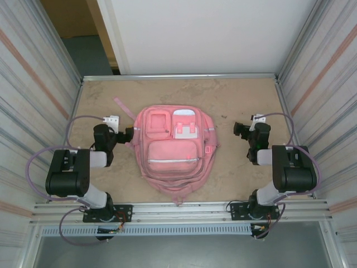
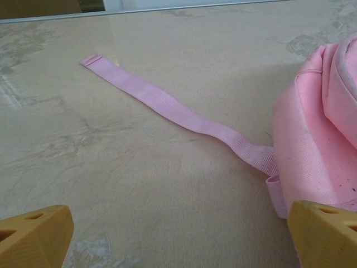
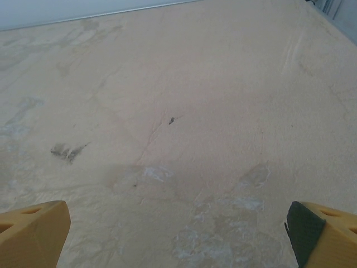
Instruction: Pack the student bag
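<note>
The student bag (image 1: 173,153) is lying flat in the middle of the bench (image 1: 240,95), with its front pockets facing up, its top toward the arm bases and its bottom toward the far wall. A white-and-pink patch (image 1: 184,129) is sitting on the far right pocket, and a small red tag (image 1: 207,149) is showing at the bag's right edge (any print on either is too small to read). A loose pink strap (image 1: 124,106) is trailing from the bag's far left corner, lying flat on the bench and running toward the far left.

The left arm is folding at the elbow near its base and reaching forward low. Its left tool (image 1: 132,133) is pointing rightward at the bag's far left side, just beside the fabric; whether it is touching cannot be told. In the left wrist view the yellow fingers (image 2: 33,234) are standing wide apart at the bottom corners, with the bag's pink side rising by the right one and the strap crossing the bench between them.

The right arm is holding a mirrored pose. Its right tool (image 1: 237,129) is aiming leftward at the bag and standing apart from it, over bare, scuffed bench. Its fingers are also spread wide.
</note>
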`<state>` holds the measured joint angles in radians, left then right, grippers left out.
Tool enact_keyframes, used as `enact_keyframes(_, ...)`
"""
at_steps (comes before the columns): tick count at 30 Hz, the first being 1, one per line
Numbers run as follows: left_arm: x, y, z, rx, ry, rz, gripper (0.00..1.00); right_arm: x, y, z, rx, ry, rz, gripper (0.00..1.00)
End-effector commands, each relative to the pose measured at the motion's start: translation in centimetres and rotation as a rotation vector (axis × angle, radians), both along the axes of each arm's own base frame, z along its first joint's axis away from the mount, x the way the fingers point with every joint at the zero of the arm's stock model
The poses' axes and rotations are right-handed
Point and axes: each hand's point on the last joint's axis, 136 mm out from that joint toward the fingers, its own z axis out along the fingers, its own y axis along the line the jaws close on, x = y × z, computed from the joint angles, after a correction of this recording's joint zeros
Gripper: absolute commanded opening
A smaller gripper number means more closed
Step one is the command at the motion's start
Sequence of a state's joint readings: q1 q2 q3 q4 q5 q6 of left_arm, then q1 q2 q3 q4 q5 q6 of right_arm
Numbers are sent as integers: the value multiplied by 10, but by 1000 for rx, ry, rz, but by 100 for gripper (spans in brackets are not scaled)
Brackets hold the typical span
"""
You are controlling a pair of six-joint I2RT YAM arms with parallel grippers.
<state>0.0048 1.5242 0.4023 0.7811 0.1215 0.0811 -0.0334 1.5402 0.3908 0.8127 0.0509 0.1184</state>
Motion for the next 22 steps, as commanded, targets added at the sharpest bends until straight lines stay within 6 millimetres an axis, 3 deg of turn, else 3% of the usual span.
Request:
enact_keyframes(1,5,2,10,-6,-28,7,99,4,1,4,-17,-4,17,99)
enact_keyframes(22,5,1,10,10,-29,13,99,4,2,3,-17,-1,25,99)
